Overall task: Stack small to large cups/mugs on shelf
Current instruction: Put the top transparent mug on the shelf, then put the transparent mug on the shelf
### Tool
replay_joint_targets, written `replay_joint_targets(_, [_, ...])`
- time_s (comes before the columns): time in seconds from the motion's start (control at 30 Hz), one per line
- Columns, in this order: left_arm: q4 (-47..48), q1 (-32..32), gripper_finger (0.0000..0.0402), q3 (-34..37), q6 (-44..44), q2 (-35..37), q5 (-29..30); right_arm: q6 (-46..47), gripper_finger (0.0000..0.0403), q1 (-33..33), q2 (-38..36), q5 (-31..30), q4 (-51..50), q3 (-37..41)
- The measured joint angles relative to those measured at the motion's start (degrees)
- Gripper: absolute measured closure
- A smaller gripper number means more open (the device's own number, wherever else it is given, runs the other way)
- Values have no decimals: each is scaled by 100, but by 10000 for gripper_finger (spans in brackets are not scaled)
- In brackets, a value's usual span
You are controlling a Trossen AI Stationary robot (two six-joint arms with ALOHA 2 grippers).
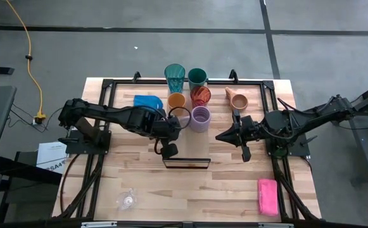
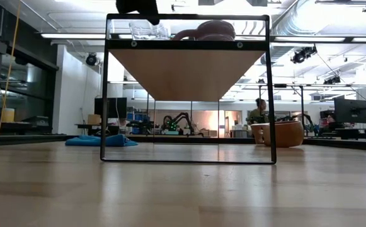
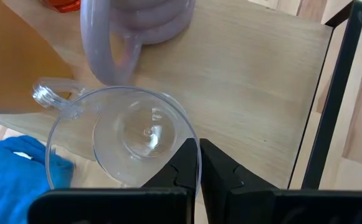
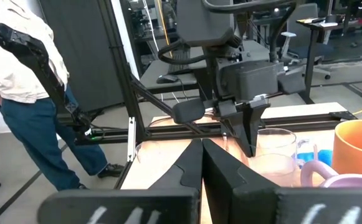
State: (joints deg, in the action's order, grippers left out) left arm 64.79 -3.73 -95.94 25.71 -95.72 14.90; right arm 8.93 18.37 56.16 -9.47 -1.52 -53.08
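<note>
The shelf (image 1: 187, 144) runs from near to far in the middle of the table. On it stand a teal tumbler (image 1: 175, 77), dark green (image 1: 197, 77), orange (image 1: 177, 100) and red (image 1: 201, 95) cups, and a lavender mug (image 1: 201, 118). My left gripper (image 3: 198, 149) is shut on a clear handled glass (image 1: 180, 116) beside the lavender mug. A tan mug (image 1: 236, 98) stands upright on the table, to the right of the shelf. Another clear glass (image 1: 127, 200) sits near the table's front left. My right gripper (image 4: 202, 149) hovers shut, level, right of the shelf. My left gripper pinches the glass's rim wall (image 3: 197, 142), one finger inside and one outside, on the side opposite its handle (image 3: 50, 96). The fingers come steeply from above, slanting from the table's left. The glass is upright, its base at the shelf board (image 2: 148, 36); whether it rests there I cannot tell.
A blue cloth (image 1: 147, 101) lies on the table left of the shelf. A pink sponge (image 1: 267, 196) lies at the front right. A person (image 4: 25, 81) stands beyond the table's left side. The shelf's near half (image 3: 249, 93) is bare board.
</note>
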Motion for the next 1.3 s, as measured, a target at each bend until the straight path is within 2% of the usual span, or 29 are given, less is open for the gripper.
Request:
replay_joint_targets(0.27, [6,0,387,0,0,0,-65,0,403,0,0,0,0,0])
replay_joint_targets(0.63, [1,0,278,0,2,2,117,0,403,0,0,0,0,0])
replay_joint_targets(0.87, [33,0,233,-262,4,1,115,0,403,0,0,0,0,0])
replay_joint_targets(1.13, [379,-99,213,-1277,-219,108,93,0,403,1,0,0,2,0])
replay_joint_targets(1.2, [93,-194,215,-1220,-409,312,93,0,403,4,0,0,2,0])
replay_joint_targets(1.3, [-317,-348,225,-693,-432,823,44,6,403,4,0,56,2,0])
